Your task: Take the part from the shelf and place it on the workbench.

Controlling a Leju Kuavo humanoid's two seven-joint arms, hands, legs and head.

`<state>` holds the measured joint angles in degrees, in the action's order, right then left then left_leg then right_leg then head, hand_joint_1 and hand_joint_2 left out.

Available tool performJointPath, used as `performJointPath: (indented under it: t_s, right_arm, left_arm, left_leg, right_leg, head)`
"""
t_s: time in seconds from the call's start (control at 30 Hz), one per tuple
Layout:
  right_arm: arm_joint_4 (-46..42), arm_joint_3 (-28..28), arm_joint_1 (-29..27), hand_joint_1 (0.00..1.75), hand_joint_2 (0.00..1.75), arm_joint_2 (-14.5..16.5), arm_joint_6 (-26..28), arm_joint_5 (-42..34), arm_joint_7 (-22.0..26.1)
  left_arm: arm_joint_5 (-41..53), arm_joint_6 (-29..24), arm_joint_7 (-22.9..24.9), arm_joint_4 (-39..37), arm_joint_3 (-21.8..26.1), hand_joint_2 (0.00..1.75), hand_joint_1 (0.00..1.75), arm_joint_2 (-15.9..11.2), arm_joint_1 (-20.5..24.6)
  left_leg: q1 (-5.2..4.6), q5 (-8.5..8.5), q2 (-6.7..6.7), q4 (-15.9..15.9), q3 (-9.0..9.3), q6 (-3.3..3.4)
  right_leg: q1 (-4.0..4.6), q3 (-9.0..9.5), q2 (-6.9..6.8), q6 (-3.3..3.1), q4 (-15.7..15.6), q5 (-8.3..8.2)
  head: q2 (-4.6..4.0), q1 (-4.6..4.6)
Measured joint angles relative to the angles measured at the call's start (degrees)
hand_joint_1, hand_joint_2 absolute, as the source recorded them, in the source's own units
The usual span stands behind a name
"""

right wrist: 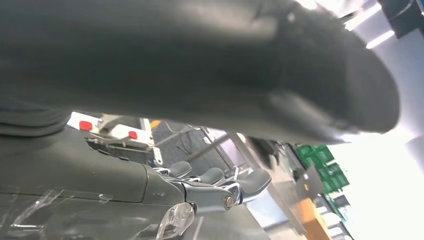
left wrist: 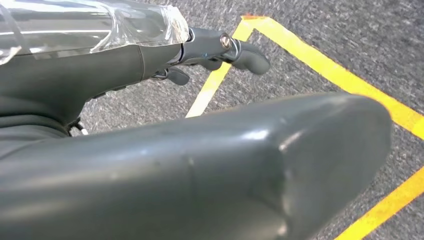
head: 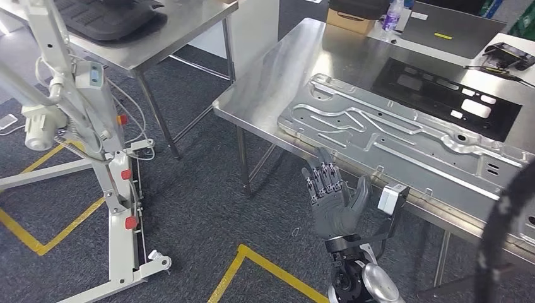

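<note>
The part (head: 404,136), a large stamped metal panel, is lying flat on the workbench (head: 290,63) along its near edge, beside a black panel (head: 441,95). It looks fully supported there, so the placing step is being judged as done. The right hand (head: 334,199) is being held upright just off the near table edge, fingers spread and straight, nothing in it, and apart from the part. This is being read as a release pose, clear of the panel so it is not nudged. The left hand (left wrist: 165,150) is being held low over the carpet, above the yellow floor tape (left wrist: 320,65), fingers loosely extended with nothing held, likely parked out of the way. No shelf is being shown.
</note>
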<state>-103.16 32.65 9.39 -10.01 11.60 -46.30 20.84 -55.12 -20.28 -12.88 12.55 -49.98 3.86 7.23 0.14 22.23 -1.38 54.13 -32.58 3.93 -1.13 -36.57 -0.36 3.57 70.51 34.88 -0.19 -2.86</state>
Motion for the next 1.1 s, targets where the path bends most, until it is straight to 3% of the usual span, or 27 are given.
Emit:
performJointPath:
  t_s: [0.03,0.07,0.1,0.17,0.23,0.3,0.33,0.4,0.47,0.53,0.57,0.6,0.7,0.77,0.83,0.9,0.97,1.0,1.03,1.07,1.1]
  right_arm:
    - [0.1,0.0,-0.1,0.00,0.00,0.0,0.0,0.0,0.0]
    - [0.2,0.0,-0.2,0.00,0.00,-0.1,0.1,0.0,0.0]
    - [0.3,0.0,-0.2,0.00,0.00,-0.1,0.1,0.0,0.0]
    - [0.3,0.0,-0.2,0.00,0.00,-0.1,0.1,-0.1,0.0]
    - [0.4,0.0,-0.1,0.00,0.00,-0.1,0.2,-0.1,-0.1]
    - [0.5,0.0,0.0,0.00,0.00,-0.1,0.3,-0.2,-0.2]
    - [0.5,0.0,0.0,0.00,0.00,-0.1,0.3,-0.3,-0.2]
    - [0.6,0.0,0.1,0.00,0.00,-0.1,0.4,-0.3,-0.2]
    - [0.7,0.0,0.0,0.00,0.00,-0.1,0.4,-0.3,-0.3]
    - [1.0,0.0,-0.1,0.00,0.00,-0.1,0.5,-0.4,-0.5]
    - [1.1,0.0,-0.1,0.00,0.00,-0.1,0.5,-0.5,-0.6]
    - [1.3,0.0,-0.1,0.00,0.00,-0.1,0.6,-0.5,-0.7]
    - [1.5,0.0,-0.1,0.00,0.00,-0.1,0.6,-0.5,-0.7]
    - [1.7,0.0,0.0,0.00,0.00,-0.1,0.5,-0.5,-0.7]
    - [1.8,0.0,0.0,0.00,0.00,-0.1,0.5,-0.5,-0.8]
    - [1.9,0.0,0.1,0.00,0.00,-0.2,0.4,-0.5,-0.8]
    - [2.1,0.0,-0.1,0.00,0.00,-0.3,0.4,-0.5,-0.8]
    - [2.2,0.0,-0.2,0.00,0.00,-0.3,0.4,-0.6,-0.8]
    - [2.4,0.0,-0.4,0.00,0.00,-0.3,0.4,-0.6,-0.8]
    - [2.6,0.0,-0.5,0.00,0.00,-0.3,0.4,-0.6,-0.8]
    - [2.7,0.0,-0.6,0.00,0.00,-0.4,0.4,-0.6,-0.8]
  left_arm:
    - [0.1,0.0,0.0,0.0,0.0,0.00,0.00,0.0,-0.1]
    - [0.3,-0.1,0.0,0.0,0.0,0.00,0.00,0.0,-0.1]
    - [0.4,-0.3,0.0,0.0,0.0,0.00,0.00,0.0,-0.2]
    - [0.5,-0.5,0.0,0.0,0.0,0.00,0.00,0.0,-0.2]
    - [0.6,-0.6,0.0,0.0,-0.1,0.00,0.00,0.1,-0.1]
    - [0.6,-0.6,-0.1,0.0,-0.1,0.00,0.00,0.1,-0.2]
    - [0.6,-0.7,-0.1,0.0,-0.2,0.00,0.00,0.1,-0.3]
    - [0.6,-0.8,-0.1,0.0,-0.3,0.00,0.00,0.1,-0.3]
    - [0.6,-0.9,-0.1,0.0,-0.4,0.00,0.00,0.1,-0.1]
    - [0.6,-1.0,-0.1,0.0,-0.4,0.00,0.00,0.1,0.0]
    - [0.6,-1.1,-0.1,0.0,-0.4,0.00,0.00,0.1,-0.1]
    - [0.7,-1.2,-0.1,0.0,-0.4,0.00,0.00,0.1,-0.1]
    - [0.7,-1.3,-0.1,0.0,-0.4,0.00,0.00,0.1,0.1]
    - [0.8,-1.3,-0.1,0.0,-0.5,0.00,0.00,0.2,0.2]
    - [0.8,-1.4,-0.1,0.0,-0.5,0.00,0.00,0.2,0.1]
    - [0.8,-1.4,-0.1,0.0,-0.5,0.00,0.00,0.2,0.0]
    - [0.9,-1.5,-0.1,0.0,-0.5,0.00,0.00,0.2,0.1]
    - [0.8,-1.5,-0.1,0.0,-0.5,0.00,0.00,0.2,0.1]
    - [0.8,-1.4,-0.1,0.0,-0.5,0.00,0.00,0.2,0.1]
    - [0.8,-1.4,-0.1,0.0,-0.5,0.00,0.00,0.2,0.1]
    - [0.8,-1.5,-0.1,0.0,-0.5,0.00,0.00,0.2,0.0]
  left_leg:
    - [-0.08,-0.04,-0.79,0.0,-0.01,0.05]
    - [-0.14,-0.08,-1.61,0.0,0.02,0.06]
    - [-0.16,-0.10,-2.38,0.1,0.08,0.04]
    - [-0.27,-0.12,-3.79,0.3,0.01,-0.16]
    - [-0.37,-0.24,-4.94,0.5,-0.39,-0.69]
    - [-0.30,-0.47,-5.91,0.5,-0.82,-1.39]
    - [-0.27,-0.26,-5.52,0.8,-1.07,-1.69]
    - [-0.24,2.02,-2.99,4.6,-2.88,-2.33]
    - [0.01,5.96,-0.31,12.5,-6.60,-3.01]
    - [0.41,7.91,0.53,18.3,-9.29,-3.53]
    - [0.60,7.39,0.79,18.1,-9.05,-3.69]
    - [0.76,5.97,1.22,15.5,-7.61,-3.80]
    - [0.57,1.42,3.99,3.2,-0.96,-3.53]
    - [0.15,1.09,4.28,0.9,-0.04,-2.83]
    - [0.13,0.91,3.10,0.8,-0.22,-1.98]
    - [0.27,0.61,2.00,0.5,-0.12,-1.17]
    - [0.28,0.47,0.86,0.4,-0.06,-0.67]
    - [0.20,0.46,0.16,0.4,-0.05,-0.54]
    - [0.13,0.45,-0.62,0.5,-0.03,-0.48]
    - [0.06,0.45,-1.45,0.5,0.02,-0.45]
    - [0.03,0.45,-2.26,0.5,0.10,-0.45]
  right_leg:
    - [0.03,-0.82,0.11,-0.07,1.4,-0.14]
    - [0.03,-0.49,0.24,-0.19,0.3,-1.44]
    - [0.01,0.89,0.60,-0.35,-2.9,-3.54]
    - [-0.07,4.58,2.91,-0.75,-11.3,-7.42]
    - [0.00,6.32,4.38,-1.05,-15.4,-8.67]
    - [0.08,6.33,3.42,-1.47,-15.8,-8.82]
    - [0.00,6.33,2.85,-1.79,-15.9,-8.98]
    - [-0.27,6.38,1.46,-2.37,-16.1,-9.23]
    - [-0.18,6.34,-0.05,-2.61,-16.1,-9.20]
    - [-0.15,6.30,-1.59,-2.57,-16.1,-9.13]
    - [-0.18,6.32,-2.28,-2.49,-16.1,-9.07]
    - [-0.23,6.40,-2.99,-2.35,-16.1,-8.99]
    - [-0.05,6.90,-4.74,-1.59,-16.1,-8.53]
    - [0.24,7.16,-5.60,-0.97,-16.1,-8.31]
    - [0.06,7.37,-6.19,-0.27,-16.2,-8.08]
    - [-0.23,6.56,-4.32,0.18,-13.8,-6.23]
    - [-0.20,3.23,-1.31,0.16,-6.4,-2.42]
    - [-0.11,1.07,-0.53,0.10,-2.1,-0.82]
    - [-0.03,-0.60,-0.14,0.05,0.9,-0.12]
    - [0.03,-1.33,0.04,-0.03,1.7,-0.61]
    - [0.03,-0.92,0.20,-0.14,0.2,-2.18]
  head:
    - [0.01,0.00]
    - [0.01,0.01]
    - [0.00,0.01]
    - [-0.01,0.03]
    - [-0.01,0.01]
    - [0.00,-0.01]
    - [0.00,-0.02]
    - [0.00,-0.22]
    - [0.00,-0.45]
    - [-0.01,-0.46]
    - [-0.01,-0.47]
    - [-0.01,-0.48]
    - [-0.01,-0.43]
    - [-0.01,-0.28]
    - [0.00,-0.19]
    - [0.01,-0.10]
    - [0.00,0.06]
    - [0.01,0.10]
    - [0.00,0.11]
    - [0.00,0.12]
    - [0.00,0.12]
